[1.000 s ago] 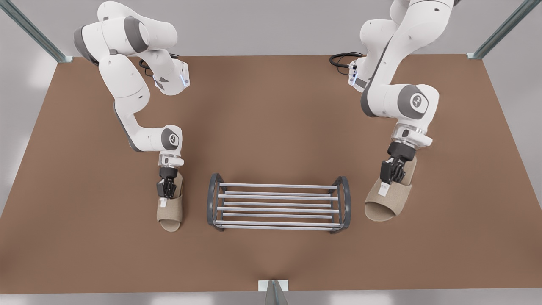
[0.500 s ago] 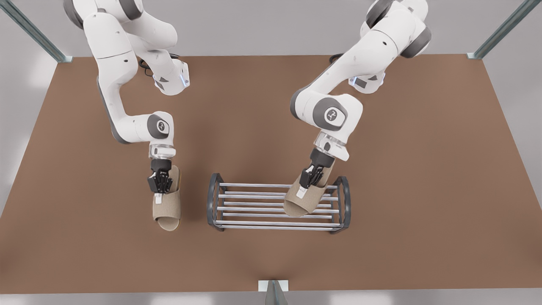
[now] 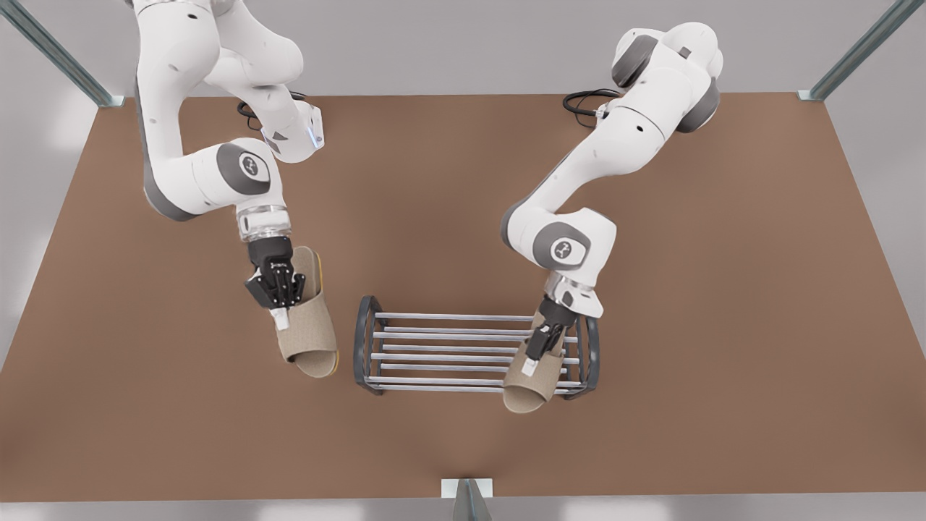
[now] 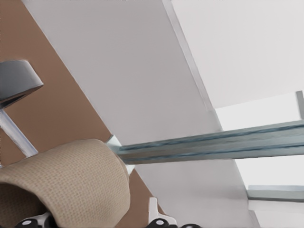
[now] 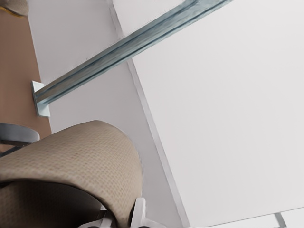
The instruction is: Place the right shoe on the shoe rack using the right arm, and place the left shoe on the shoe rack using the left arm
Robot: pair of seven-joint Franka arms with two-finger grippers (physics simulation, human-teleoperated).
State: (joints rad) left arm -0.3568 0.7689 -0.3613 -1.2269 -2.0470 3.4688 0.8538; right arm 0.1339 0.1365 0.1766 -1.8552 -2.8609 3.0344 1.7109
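Brown tabletop [image 3: 463, 217] with the shoe rack [image 3: 364, 340] near its front edge. Left hand [image 3: 535, 359], on the front view's right, has its fingers open on either side of the strap of the left shoe [image 3: 532, 388], which lies across the rack's bars at that end with its toe past the front bar. Right hand [image 3: 278, 310], on the front view's left, is clamped on the right shoe [image 3: 311, 340], held tilted beside the rack's other end and not touching it.

Slippers [image 3: 311, 336] woven beige cloth; shoe rack [image 3: 474, 353] smooth metal; table [image 3: 463, 217] matt brown.
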